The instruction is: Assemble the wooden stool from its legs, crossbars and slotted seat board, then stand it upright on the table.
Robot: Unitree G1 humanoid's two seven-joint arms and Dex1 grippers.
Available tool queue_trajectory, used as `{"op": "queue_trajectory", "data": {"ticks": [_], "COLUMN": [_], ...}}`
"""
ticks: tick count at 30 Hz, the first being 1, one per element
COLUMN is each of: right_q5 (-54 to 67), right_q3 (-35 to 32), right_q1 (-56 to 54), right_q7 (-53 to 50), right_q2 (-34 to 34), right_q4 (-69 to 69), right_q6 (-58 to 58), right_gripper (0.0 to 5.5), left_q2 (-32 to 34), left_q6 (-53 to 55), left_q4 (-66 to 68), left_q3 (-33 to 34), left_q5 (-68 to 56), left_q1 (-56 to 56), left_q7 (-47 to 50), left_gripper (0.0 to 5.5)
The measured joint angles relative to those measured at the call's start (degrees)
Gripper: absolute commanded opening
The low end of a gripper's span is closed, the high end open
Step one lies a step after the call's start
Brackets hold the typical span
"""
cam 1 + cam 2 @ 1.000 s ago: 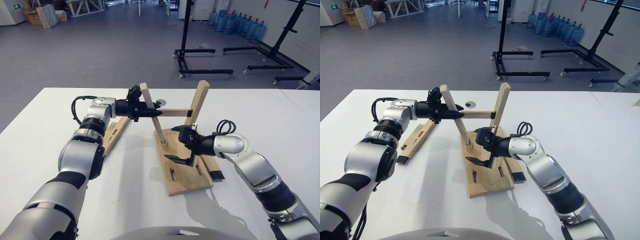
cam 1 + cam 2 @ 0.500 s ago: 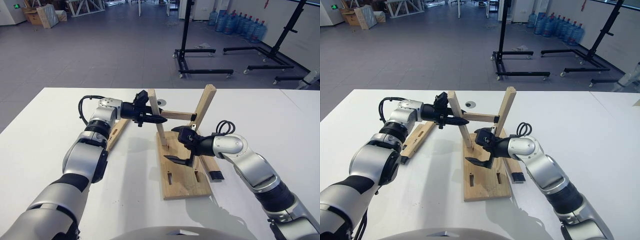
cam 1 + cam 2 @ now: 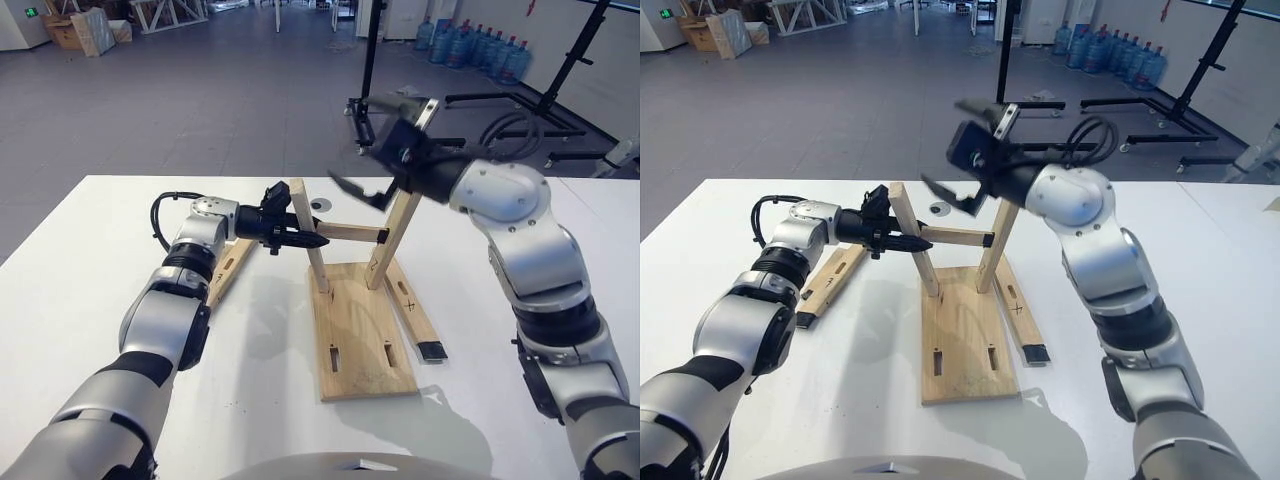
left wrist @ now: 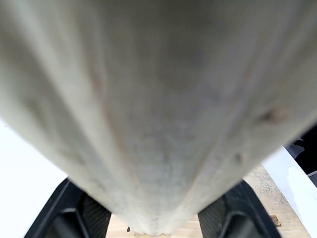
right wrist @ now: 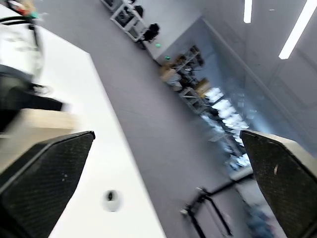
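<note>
Seat board (image 3: 362, 345) slots hold two legs (image 3: 393, 238) | left gripper (image 3: 312, 240) pinching left leg (image 3: 314, 264) | right gripper (image 3: 355, 142) spread

Right gripper (image 3: 352, 140) aloft (fingers (image 3: 357, 191) apart)

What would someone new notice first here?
A half-built stool at the middle of the table: left leg and right leg stand in the flat seat board, joined by a crossbar. The left gripper clamps the left leg; the right gripper hangs open above the right one.

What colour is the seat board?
Board is pale natural wood, best in the left eye view.
</note>
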Motion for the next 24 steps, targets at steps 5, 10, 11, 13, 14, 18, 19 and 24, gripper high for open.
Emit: {"op": "queue_trajectory", "data": {"ticks": [5, 10, 11, 13, 14, 18, 19, 24], "right_q5": [-10.6, -15.1, -16.0, -16.9, -17.2, -19.0, -19.2, -20.2], "right_q3": [6.4, 10.2, 10.6, 10.9, 10.8, 10.9, 11.0, 12.0], "right_q1": [-1.4, 3.6, 5.1, 6.2, 6.5, 7.3, 7.5, 10.9], "right_q7": [-3.5, -1.7, -1.7, -1.8, -1.9, -1.9, -1.9, -2.6], "right_q2": [-0.1, -1.3, -1.3, -1.2, -1.2, -0.3, 0.1, 2.3], "right_q4": [2.6, 2.8, 3.3, 4.0, 4.8, 5.8, 5.8, 6.1], "right_q6": [-1.8, -3.7, -3.9, -4.6, -5.0, -5.4, -5.7, -6.5], "right_gripper": [5.4, 5.4, 5.4, 5.4, 5.4, 5.4, 5.4, 5.4], "left_q2": [0.0, 0.0, 0.0, 0.0, 0.0, 0.0, 0.0, 0.0], "left_q6": [0.0, 0.0, 0.0, 0.0, 0.0, 0.0, 0.0, 0.1], "left_q4": [-0.3, -0.3, -0.3, -0.3, -0.3, -0.3, -0.3, -0.3], "left_q3": [-0.2, -0.2, -0.2, -0.2, -0.2, -0.3, -0.3, -0.3], "left_q5": [-0.1, -0.2, -0.2, -0.2, -0.2, -0.2, -0.2, -0.2], "left_q1": [0.1, 0.1, 0.1, 0.1, 0.1, 0.1, 0.1, 0.1], "left_q7": [0.1, 0.4, 0.4, 0.4, 0.4, 0.4, 0.4, 0.4], "left_gripper": [2.02, 2.02, 2.02, 2.02, 2.02, 2.02, 2.02, 2.02]}}
